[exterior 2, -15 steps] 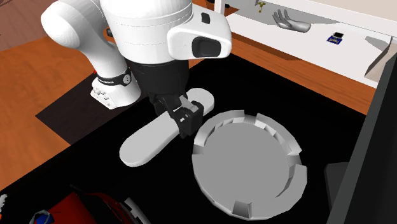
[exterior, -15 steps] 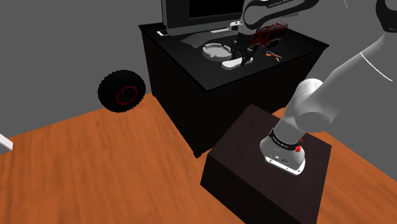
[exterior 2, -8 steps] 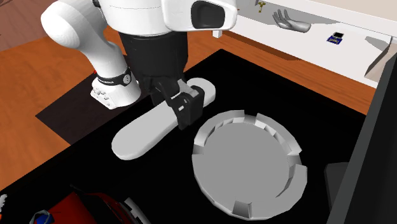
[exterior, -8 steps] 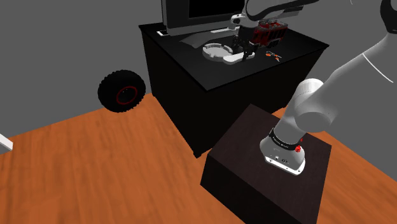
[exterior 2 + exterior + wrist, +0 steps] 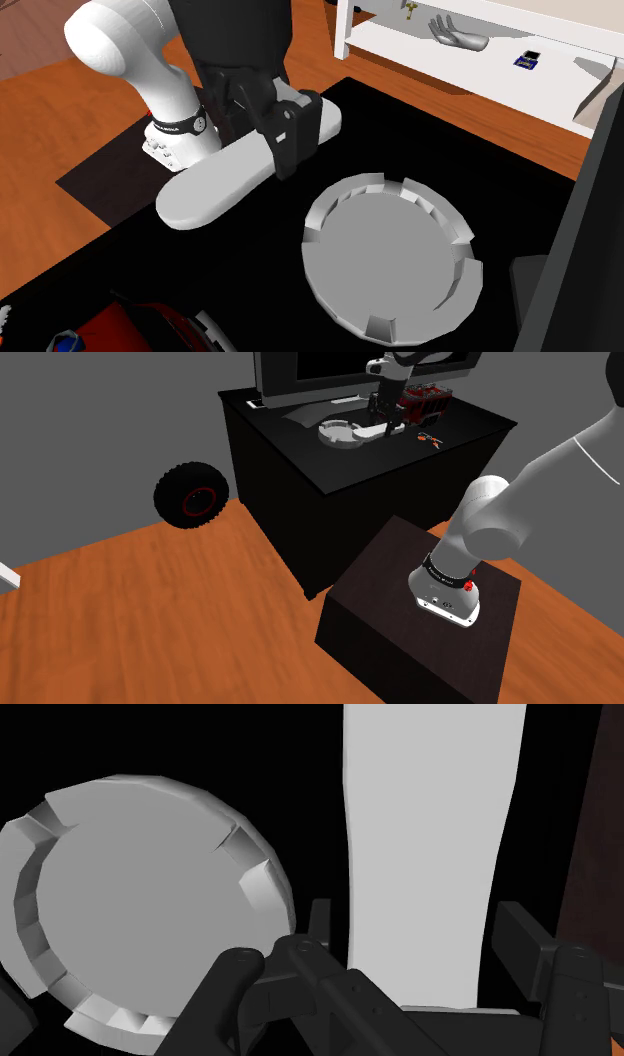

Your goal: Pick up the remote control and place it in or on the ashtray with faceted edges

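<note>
Second exterior view: the jaws are clamped across the width of the pale remote control (image 5: 215,185) near one end; it hangs tilted just beside the grey faceted ashtray (image 5: 390,255) – not in it – over the black worktop (image 5: 480,165); shoulder view: remote at the ashtray's rim, a red toy truck (image 5: 425,402) just behind; wrist view: the remote runs out from between the jaws – ashtray alongside

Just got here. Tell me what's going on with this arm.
The black gripper of the white arm is shut on a light grey remote and seems to hold it just above the black table. The grey ashtray with notched walls sits beside it, with nothing in it. The remote has not yet been placed there.
</note>
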